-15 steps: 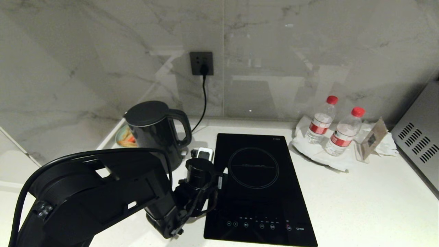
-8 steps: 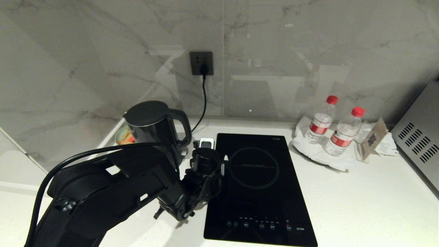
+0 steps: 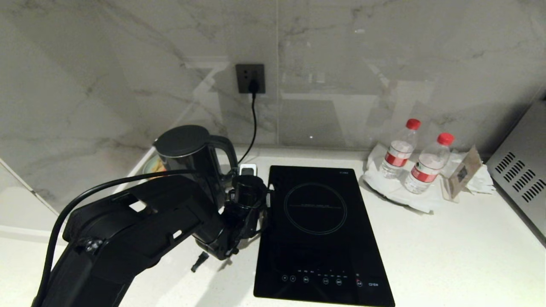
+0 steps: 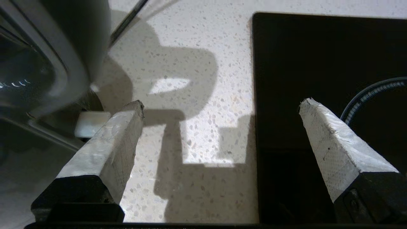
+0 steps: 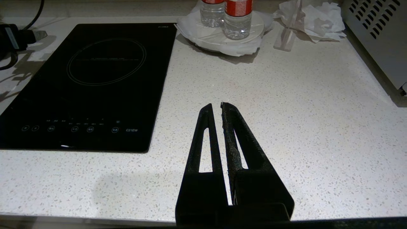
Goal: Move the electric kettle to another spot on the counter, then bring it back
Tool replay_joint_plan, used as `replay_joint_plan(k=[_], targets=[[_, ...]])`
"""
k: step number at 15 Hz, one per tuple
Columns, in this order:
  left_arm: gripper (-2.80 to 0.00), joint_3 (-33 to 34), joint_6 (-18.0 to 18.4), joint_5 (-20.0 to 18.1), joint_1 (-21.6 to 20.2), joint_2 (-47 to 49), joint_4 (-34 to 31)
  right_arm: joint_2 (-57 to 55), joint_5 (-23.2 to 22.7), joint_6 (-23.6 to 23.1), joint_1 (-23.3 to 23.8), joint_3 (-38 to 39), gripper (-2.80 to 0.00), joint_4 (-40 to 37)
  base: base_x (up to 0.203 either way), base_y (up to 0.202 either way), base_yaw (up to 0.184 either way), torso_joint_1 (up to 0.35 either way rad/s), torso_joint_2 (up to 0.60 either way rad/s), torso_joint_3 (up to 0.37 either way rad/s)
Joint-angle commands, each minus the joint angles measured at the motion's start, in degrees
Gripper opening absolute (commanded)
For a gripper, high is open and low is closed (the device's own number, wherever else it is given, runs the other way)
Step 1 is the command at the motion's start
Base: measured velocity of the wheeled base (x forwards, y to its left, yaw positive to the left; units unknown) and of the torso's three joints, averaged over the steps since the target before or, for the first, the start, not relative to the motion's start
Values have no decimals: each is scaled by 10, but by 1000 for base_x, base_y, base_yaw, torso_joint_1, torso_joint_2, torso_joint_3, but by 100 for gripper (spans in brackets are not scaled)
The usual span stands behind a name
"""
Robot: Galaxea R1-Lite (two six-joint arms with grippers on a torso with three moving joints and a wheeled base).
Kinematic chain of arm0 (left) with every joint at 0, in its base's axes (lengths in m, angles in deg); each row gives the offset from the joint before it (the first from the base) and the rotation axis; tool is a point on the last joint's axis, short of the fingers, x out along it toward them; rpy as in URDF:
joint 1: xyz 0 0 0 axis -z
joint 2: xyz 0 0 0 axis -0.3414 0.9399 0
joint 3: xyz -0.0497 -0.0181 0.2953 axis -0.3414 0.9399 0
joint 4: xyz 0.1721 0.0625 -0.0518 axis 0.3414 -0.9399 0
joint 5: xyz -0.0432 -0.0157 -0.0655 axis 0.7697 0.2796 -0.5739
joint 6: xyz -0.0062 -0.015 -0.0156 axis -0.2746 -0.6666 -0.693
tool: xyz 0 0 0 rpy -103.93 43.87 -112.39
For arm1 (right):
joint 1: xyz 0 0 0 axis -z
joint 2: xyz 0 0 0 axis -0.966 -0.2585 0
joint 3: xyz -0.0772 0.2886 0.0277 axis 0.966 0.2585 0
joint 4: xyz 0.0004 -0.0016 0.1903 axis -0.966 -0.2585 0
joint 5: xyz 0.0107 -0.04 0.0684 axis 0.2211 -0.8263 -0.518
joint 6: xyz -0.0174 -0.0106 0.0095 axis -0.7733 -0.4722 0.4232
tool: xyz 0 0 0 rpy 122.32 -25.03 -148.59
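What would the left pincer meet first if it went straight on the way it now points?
Probably the white speckled stone counter between its open fingers; the glossy black electric kettle's loop handle sits just off to one side, though depth is unclear.

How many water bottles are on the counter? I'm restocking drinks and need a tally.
2. One red-capped water bottle stands at the counter's back right near the wall; the second bottle stands beside it, nearer the metal appliance. None seems hidden.
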Motion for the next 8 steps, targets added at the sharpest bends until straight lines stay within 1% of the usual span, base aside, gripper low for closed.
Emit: replay_joint_plan(k=[1,8], targets=[[0,0,0,2,-8,1,3,0,0,0,0,0,-280,0,0,0,0,0,0,0],[0,1,1,2,-13,15,3,0,0,0,0,0,-280,0,0,0,0,0,0,0]])
